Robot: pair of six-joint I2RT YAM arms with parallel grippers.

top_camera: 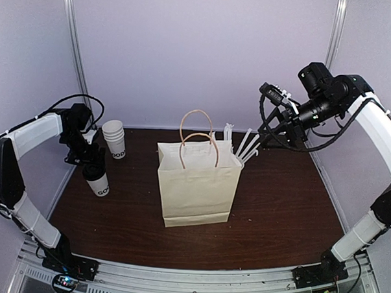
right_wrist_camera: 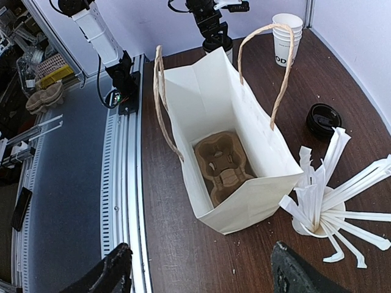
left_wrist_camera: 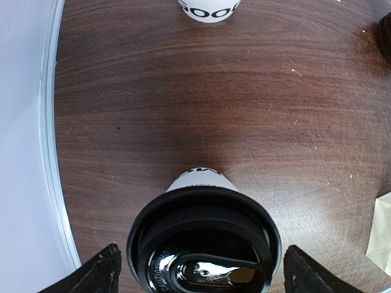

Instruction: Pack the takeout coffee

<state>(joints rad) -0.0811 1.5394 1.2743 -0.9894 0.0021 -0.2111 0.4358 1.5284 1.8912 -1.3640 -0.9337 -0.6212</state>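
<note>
The takeout coffee [top_camera: 99, 179], a small white cup with a black dome lid [left_wrist_camera: 204, 235], stands upright on the dark wood table at the left. My left gripper [top_camera: 91, 159] is just above it. In the left wrist view my left gripper [left_wrist_camera: 204, 276] is open, one finger on each side of the lid with a gap at each. My right gripper [top_camera: 266, 127] is high at the back right. It is open and empty [right_wrist_camera: 198, 278] and looks down into the open white paper bag [right_wrist_camera: 211, 97]. A brown cardboard cup carrier [right_wrist_camera: 223, 163] lies in the bag's bottom.
The bag [top_camera: 197, 182] stands mid-table with its handles up. A stack of lidless white cups [top_camera: 115, 138] is behind the coffee. A lidless cup of white straws [right_wrist_camera: 317, 213] stands beside the bag. A loose black lid [right_wrist_camera: 324, 119] lies behind the bag. Walls enclose the table.
</note>
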